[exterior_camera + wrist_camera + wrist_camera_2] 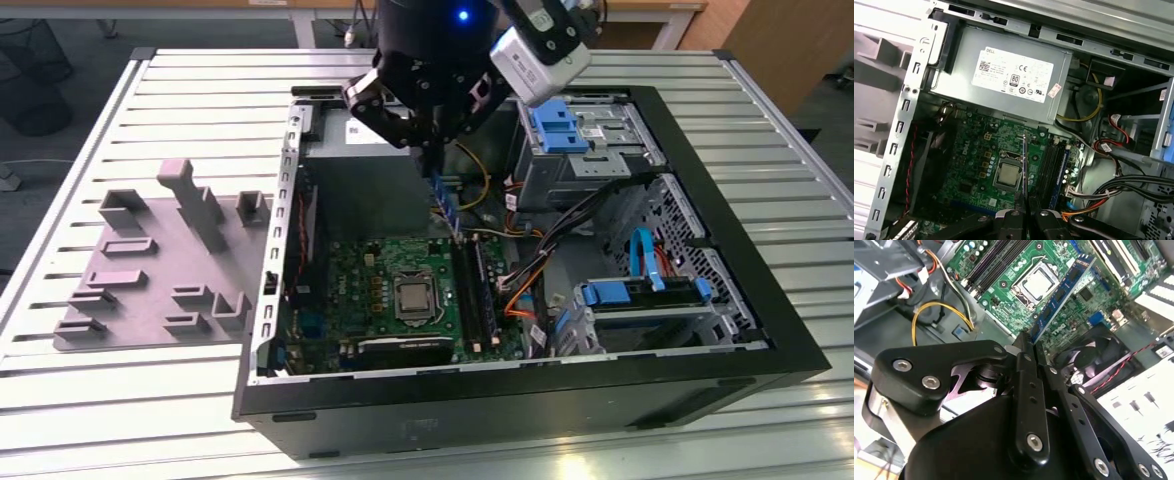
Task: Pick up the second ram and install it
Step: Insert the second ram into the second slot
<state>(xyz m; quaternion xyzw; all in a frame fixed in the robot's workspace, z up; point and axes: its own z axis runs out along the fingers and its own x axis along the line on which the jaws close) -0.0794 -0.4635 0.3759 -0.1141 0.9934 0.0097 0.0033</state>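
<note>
While pinched edge-on, second ram (1061, 292) juts from pincer (1026, 347) — above motherboard (1019, 270).

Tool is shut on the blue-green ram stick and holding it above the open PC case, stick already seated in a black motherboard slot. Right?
Not quite. The tool is shut on the long, thin blue-green ram stick, held over the open black PC case, but the stick is not seated: the second wrist view shows it hanging in the air over the green motherboard, apart from the long black slots.
</note>
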